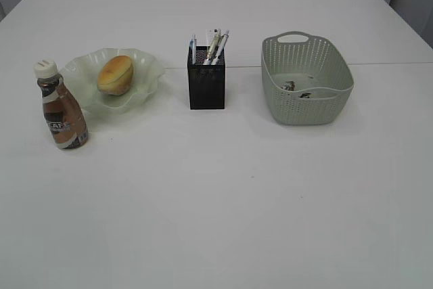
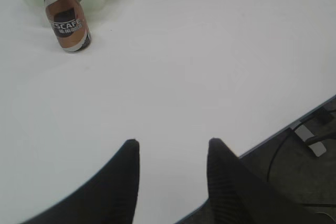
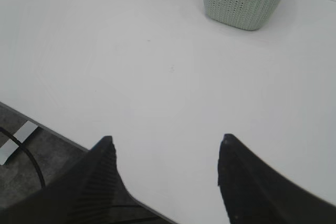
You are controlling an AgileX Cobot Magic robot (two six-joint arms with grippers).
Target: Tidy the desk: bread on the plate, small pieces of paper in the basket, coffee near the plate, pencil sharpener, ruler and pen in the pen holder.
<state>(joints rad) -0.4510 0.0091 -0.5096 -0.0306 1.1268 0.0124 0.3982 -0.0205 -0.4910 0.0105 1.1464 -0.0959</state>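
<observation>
1. Left black ridged-finger gripper: spread apart, nothing between the fingers, hanging over the near table edge. Parked clear of the work area, well apart from every object.
2. Right black ridged-finger gripper: same, spread wide and empty, over the near edge of the white table. Neither gripper visible from the exterior camera.
3. Brown plastic coffee bottle with cream cap: upright, long axis vertical, cap up, near-left of the plate, just beside its rim. Touching or not: cannot tell. Placement fits "coffee near the plate".
4. Pale green translucent wavy-rimmed plate: far left, holding the round golden-brown bread roll in its centre. Roll slightly oval, long axis roughly upright-tilted toward the far right; no real pointing direction.
5. Black square mesh pen holder: centre, upright. White and pale pens stand inside, long axes near vertical, leaning slightly right, tips above the rim. Ruler and sharpener not distinguishable; presumably hidden below the rim or too small to tell.
6. Sage green perforated plastic basket with handle cut-outs: right, long axis running far-to-near. Small dark paper scraps lie on its floor at the near side.
7. Judgement: every visible item sits in its target spot, no loose pieces on the table surface; task looks complete or at the last check, grippers retracted accordingly.
</observation>
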